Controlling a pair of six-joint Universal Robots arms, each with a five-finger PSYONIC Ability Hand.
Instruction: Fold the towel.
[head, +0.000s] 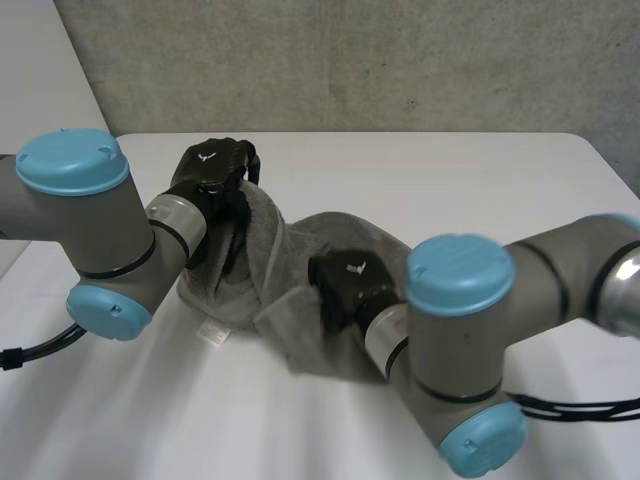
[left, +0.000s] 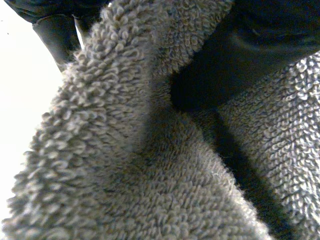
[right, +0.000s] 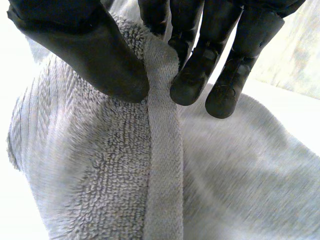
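A grey terry towel (head: 300, 270) lies bunched in the middle of the white table (head: 450, 180). My left hand (head: 212, 170) is at the towel's far left end, with the cloth hanging from it in a fold. In the left wrist view the towel (left: 140, 150) is drawn up between my thumb and fingers (left: 240, 55). My right hand (head: 345, 280) is on the towel's near right part. In the right wrist view its thumb (right: 100, 55) and fingers (right: 192, 75) pinch the towel's flat hem band (right: 162, 150), and the cloth hangs down below them.
A small white label (head: 212, 333) lies on the table at the towel's near left edge. My two grey arms with light-blue caps cross the near part of the table. A concrete wall (head: 400, 60) stands behind the table.
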